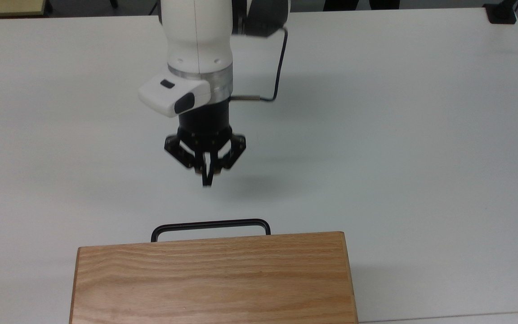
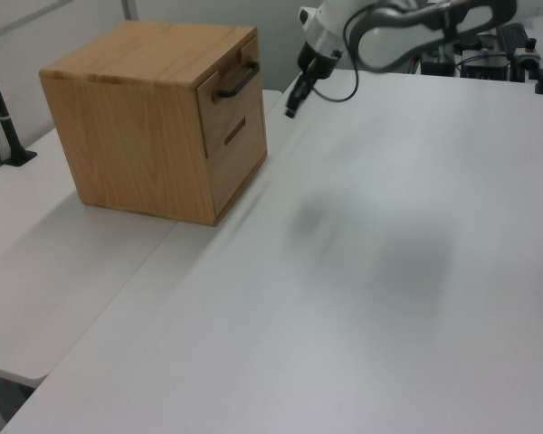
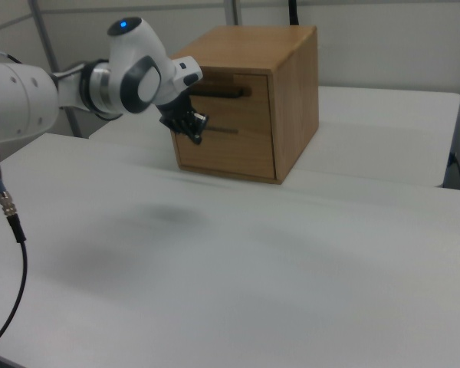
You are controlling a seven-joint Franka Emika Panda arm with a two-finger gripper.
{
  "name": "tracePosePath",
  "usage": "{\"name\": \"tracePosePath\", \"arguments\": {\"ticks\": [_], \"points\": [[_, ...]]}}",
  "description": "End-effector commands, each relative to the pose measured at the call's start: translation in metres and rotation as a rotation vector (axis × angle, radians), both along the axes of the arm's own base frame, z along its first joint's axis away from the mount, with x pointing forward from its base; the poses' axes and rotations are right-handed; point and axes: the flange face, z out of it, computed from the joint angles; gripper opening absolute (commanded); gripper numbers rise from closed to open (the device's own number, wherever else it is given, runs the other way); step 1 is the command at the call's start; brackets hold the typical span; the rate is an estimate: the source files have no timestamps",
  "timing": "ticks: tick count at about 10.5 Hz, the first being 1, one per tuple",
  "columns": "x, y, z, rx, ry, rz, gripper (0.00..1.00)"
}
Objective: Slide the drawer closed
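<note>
White table (image 1: pixel 421 135) carries my oak cabinet (image 2: pixel 136 136), which stands at the left view's far left. I see the drawer (image 2: pixel 228 86) pushed flush into its top slot, black handle (image 1: pixel 210 225) sticking out. My gripper (image 1: pixel 207 183) hangs clear of that handle, fingers pinched together, holding nothing.

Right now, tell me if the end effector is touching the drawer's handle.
Apart. The top view shows bare white table between the end effector and the handle.
</note>
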Motion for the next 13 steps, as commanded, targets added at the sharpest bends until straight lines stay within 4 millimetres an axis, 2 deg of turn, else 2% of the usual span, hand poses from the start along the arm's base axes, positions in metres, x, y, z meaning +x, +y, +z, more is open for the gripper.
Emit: {"name": "tracePosePath", "arguments": {"ticks": [1,2,4,5,6,7,8,9,10,13], "points": [[-0.055,-0.002,0.041,-0.042,0.242,0.003,0.0],[-0.085,-0.003,0.06,-0.046,0.314,-0.003,0.0],[-0.129,-0.006,0.09,-0.049,0.388,-0.024,0.0],[-0.148,-0.011,0.108,-0.04,0.415,-0.037,0.23],[-0.162,-0.014,0.121,-0.036,0.44,-0.045,0.52],[-0.172,-0.015,0.128,-0.038,0.461,-0.046,0.75],[-0.178,-0.015,0.13,-0.038,0.484,-0.047,0.9],[-0.186,-0.014,0.139,-0.039,0.488,-0.047,1.0],[-0.189,-0.019,0.144,-0.03,0.478,-0.055,1.0],[-0.188,-0.02,0.144,-0.015,0.476,-0.056,1.0]]}}
